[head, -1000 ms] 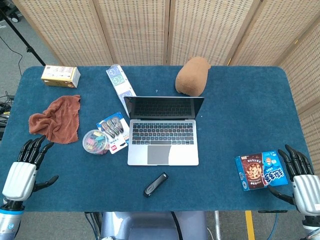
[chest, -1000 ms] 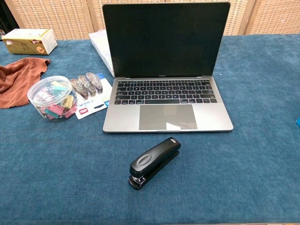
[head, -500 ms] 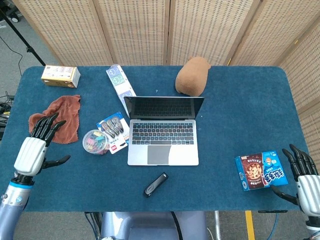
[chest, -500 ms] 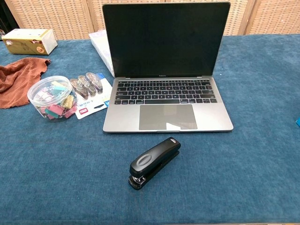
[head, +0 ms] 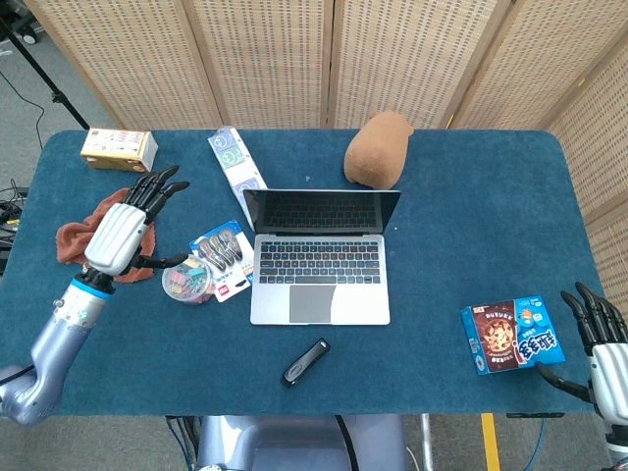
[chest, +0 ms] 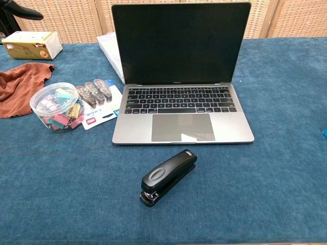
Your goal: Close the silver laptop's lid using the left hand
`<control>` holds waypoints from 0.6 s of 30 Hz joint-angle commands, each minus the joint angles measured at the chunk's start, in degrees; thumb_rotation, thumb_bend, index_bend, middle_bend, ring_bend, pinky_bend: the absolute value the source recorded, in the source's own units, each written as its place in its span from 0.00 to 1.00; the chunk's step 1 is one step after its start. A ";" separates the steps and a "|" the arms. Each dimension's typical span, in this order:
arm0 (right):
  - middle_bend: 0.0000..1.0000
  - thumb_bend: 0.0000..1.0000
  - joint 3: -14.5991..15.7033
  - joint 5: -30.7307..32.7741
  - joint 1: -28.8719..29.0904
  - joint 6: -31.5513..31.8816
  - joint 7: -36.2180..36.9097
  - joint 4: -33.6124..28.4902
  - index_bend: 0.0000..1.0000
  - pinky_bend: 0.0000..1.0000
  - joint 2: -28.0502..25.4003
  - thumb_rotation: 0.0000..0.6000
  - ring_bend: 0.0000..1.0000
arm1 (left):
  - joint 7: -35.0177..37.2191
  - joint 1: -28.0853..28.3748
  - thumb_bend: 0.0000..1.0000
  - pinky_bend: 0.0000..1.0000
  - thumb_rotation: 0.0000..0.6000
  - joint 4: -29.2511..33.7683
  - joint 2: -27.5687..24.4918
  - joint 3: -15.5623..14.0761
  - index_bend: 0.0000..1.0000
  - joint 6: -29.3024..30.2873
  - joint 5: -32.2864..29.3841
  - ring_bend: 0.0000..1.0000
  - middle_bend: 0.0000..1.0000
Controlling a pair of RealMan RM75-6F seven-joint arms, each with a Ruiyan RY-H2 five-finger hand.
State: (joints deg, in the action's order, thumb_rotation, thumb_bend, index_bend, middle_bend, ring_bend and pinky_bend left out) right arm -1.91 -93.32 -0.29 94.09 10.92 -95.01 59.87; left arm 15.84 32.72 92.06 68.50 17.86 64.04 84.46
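Note:
The silver laptop (head: 320, 273) sits open mid-table, its dark screen (chest: 180, 43) upright and facing me. My left hand (head: 123, 228) hovers above the table to the laptop's left, over the brown cloth's edge, fingers spread and holding nothing. It stands well apart from the lid. In the chest view only a dark bit of that hand (chest: 15, 9) shows at the top left corner. My right hand (head: 605, 353) hovers above the table's front right corner, fingers apart and empty.
Left of the laptop lie a tub of coloured clips (head: 186, 279), a tape pack (head: 224, 253) and a brown cloth (head: 74, 240). A black stapler (head: 305, 362) lies in front. A brown plush (head: 378, 148), a white box (head: 236, 163), a carton (head: 118, 149) and a cookie box (head: 512, 334) are around.
My left hand has lifted from the table's front left edge and travelled forward and rightward toward the laptop. The right hand has stayed in place.

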 commanded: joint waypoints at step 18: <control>0.00 0.18 0.14 -0.05 -0.32 0.13 2.07 0.09 0.00 0.06 -0.77 1.00 0.00 | -11.99 15.22 0.09 0.02 1.00 -2.74 3.39 3.58 0.14 -14.39 -10.90 0.00 0.00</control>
State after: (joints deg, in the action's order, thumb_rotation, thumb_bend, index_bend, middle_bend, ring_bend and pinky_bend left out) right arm -1.75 -93.44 -0.55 94.15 12.83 -94.97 59.18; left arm 4.47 47.15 89.86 71.37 21.03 50.37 74.29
